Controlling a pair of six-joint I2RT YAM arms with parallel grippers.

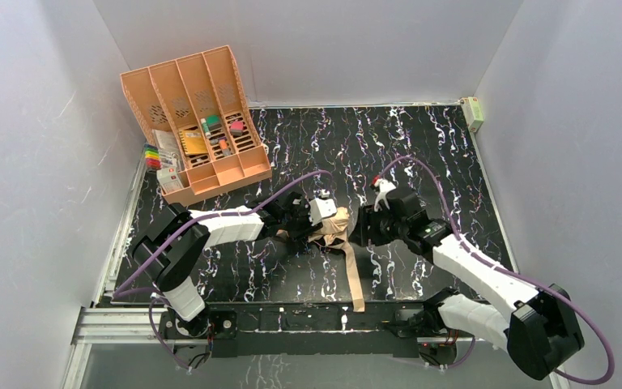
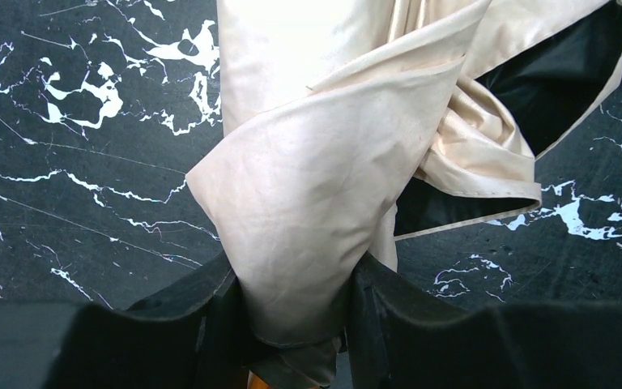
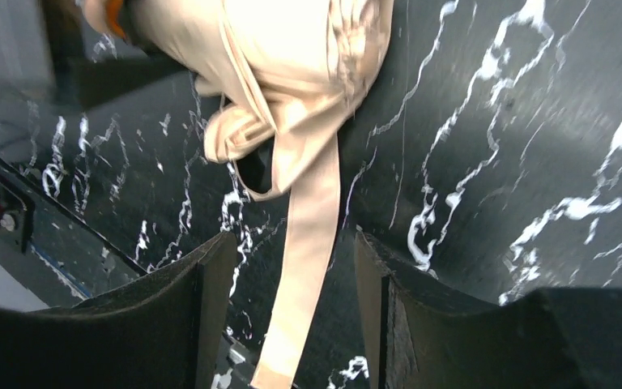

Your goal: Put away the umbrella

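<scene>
Umbrella (image 1: 330,227): crumpled peach fabric, pinched in left gripper (image 2: 296,279). Strap (image 3: 291,332) lies below spread jaws of right gripper (image 3: 291,243). Slotted organizer (image 1: 198,121) well apart.

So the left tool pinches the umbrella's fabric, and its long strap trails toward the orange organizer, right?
No. The left tool does pinch the umbrella, but the top view shows the strap trailing toward the near edge, away from the organizer.
</scene>
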